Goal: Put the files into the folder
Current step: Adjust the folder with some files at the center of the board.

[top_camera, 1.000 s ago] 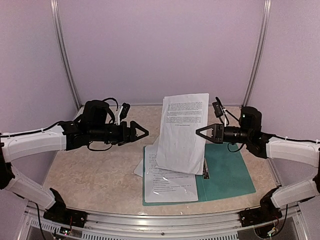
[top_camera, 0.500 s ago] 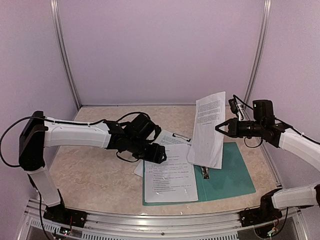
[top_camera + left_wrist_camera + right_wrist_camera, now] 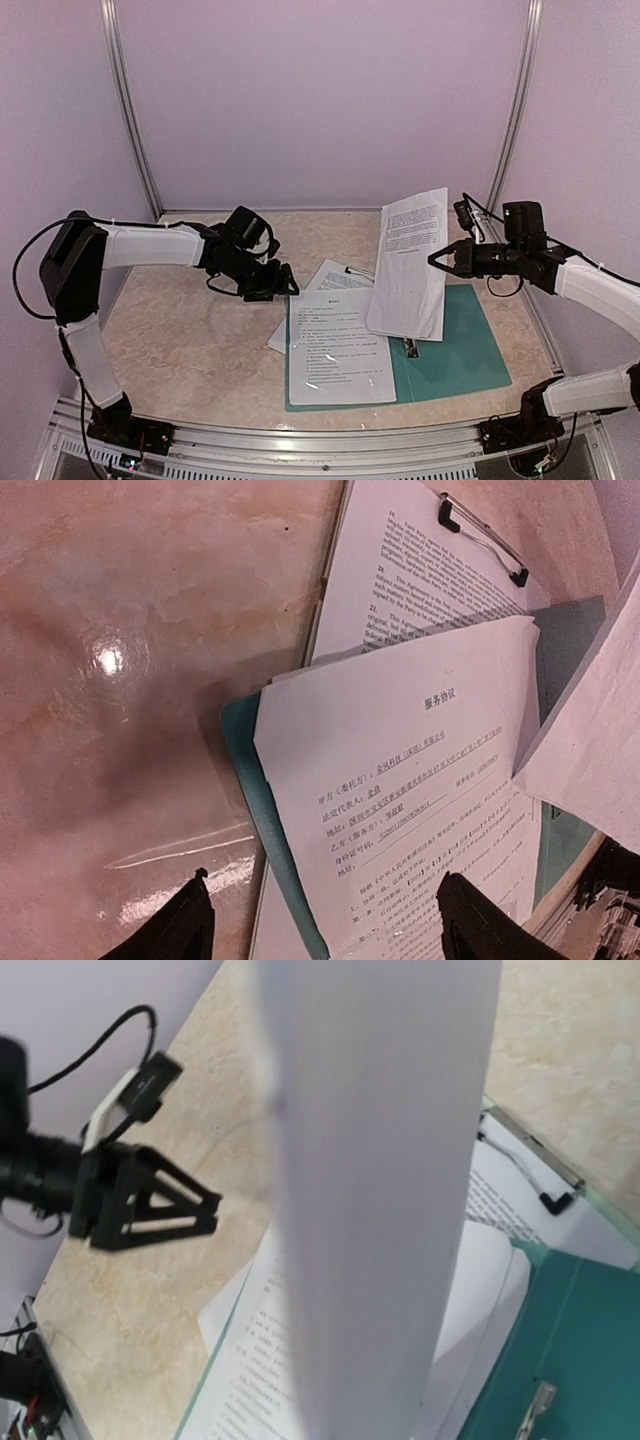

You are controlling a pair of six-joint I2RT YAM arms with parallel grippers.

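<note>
Your right gripper (image 3: 438, 260) is pinched closed on the right edge of the upright sheet (image 3: 408, 265), holding it just above the open teal folder (image 3: 465, 350), near the spine clip (image 3: 411, 348). Your left gripper (image 3: 284, 285) hovers with its fingers (image 3: 185, 930) spread wide and nothing between them, over the far left corner of the flat sheet (image 3: 335, 345) on the folder's left half. Beyond that, another page lies on what looks like a clipboard (image 3: 480, 542).
</note>
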